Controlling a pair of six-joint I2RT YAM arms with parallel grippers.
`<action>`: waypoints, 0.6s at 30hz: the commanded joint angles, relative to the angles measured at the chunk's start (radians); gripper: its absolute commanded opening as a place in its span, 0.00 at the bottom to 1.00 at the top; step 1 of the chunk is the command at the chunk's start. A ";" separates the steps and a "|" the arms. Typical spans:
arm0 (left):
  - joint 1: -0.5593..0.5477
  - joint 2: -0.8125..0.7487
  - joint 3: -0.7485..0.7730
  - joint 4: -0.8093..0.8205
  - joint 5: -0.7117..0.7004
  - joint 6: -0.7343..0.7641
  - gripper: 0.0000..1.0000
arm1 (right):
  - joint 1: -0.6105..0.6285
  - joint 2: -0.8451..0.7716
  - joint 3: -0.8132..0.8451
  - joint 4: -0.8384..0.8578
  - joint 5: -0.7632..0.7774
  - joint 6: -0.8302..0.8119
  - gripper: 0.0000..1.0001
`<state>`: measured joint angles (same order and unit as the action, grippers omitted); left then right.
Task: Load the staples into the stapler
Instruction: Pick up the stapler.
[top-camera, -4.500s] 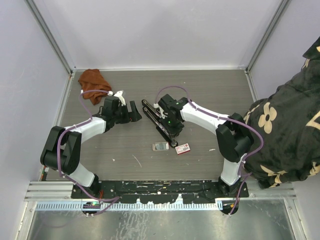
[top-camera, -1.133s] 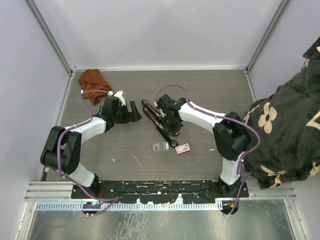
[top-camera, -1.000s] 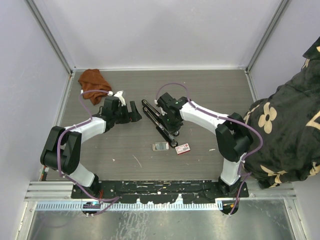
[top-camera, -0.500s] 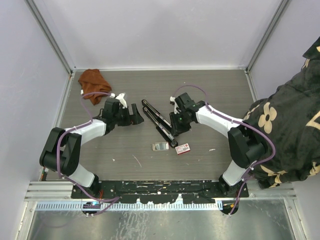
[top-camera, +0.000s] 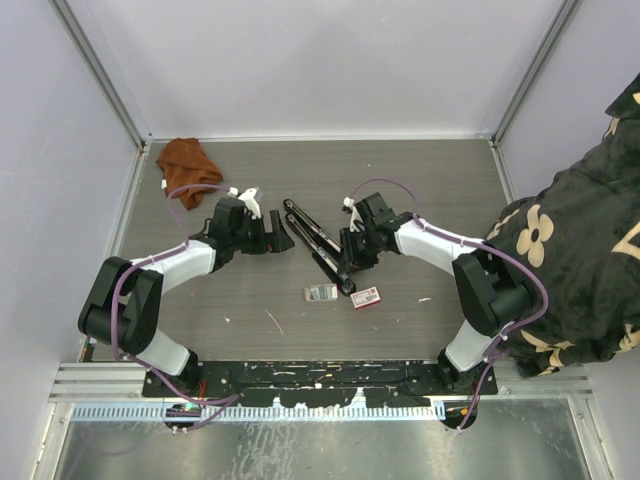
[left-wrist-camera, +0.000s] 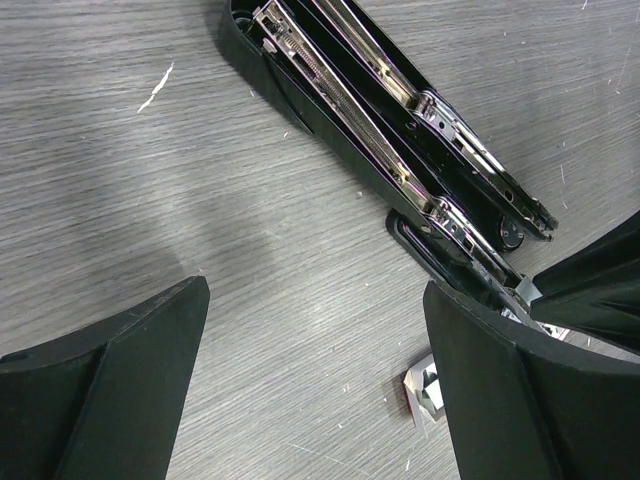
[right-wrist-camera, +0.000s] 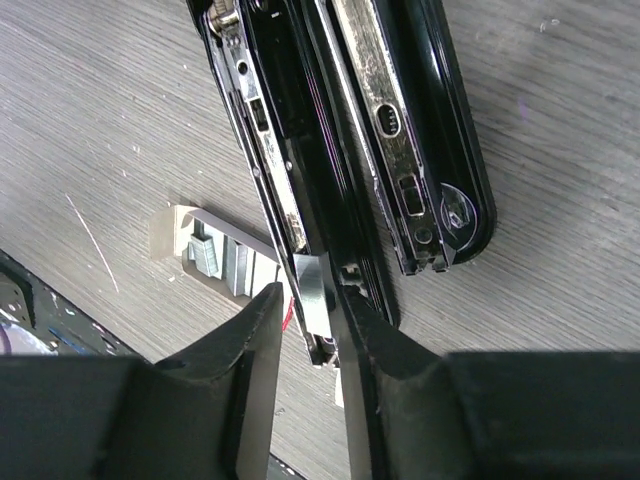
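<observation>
Staples (top-camera: 321, 293) sat in their small grey tray (right-wrist-camera: 166, 236) on the dark wood-grain table (top-camera: 430, 190), just nearer the arms' bases than the stapler (top-camera: 312, 235), with the red-and-white box (top-camera: 366, 297) just to their right. The stapler lay opened out, its black halves side by side with the metal channels facing up. The right gripper (top-camera: 346, 266) hung over its near end, leaving that tip visible from above. Its jaws stood narrowly apart with a short strip of staples between them (whether they pinched it I could not tell). The left gripper (top-camera: 277, 231) gaped wide and empty just left of the stapler. A rust-brown cloth (top-camera: 188, 160) lay crumpled at the far left corner, well apart, and a person's black flower-print sleeve (top-camera: 570, 260) leaned over the right edge.
</observation>
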<state>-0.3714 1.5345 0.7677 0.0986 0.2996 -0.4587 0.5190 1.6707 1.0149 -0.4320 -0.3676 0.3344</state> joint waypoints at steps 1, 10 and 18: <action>-0.004 -0.046 0.013 0.007 0.009 0.004 0.91 | -0.008 -0.026 0.002 0.049 -0.026 0.013 0.31; -0.005 -0.050 0.013 0.000 0.004 0.009 0.91 | -0.013 -0.029 0.004 0.040 -0.023 0.017 0.17; -0.005 -0.066 0.014 -0.007 0.007 0.008 0.91 | -0.013 -0.040 0.006 0.039 -0.029 0.022 0.08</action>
<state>-0.3721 1.5177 0.7677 0.0834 0.2993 -0.4572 0.5079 1.6684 1.0149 -0.4160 -0.3878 0.3492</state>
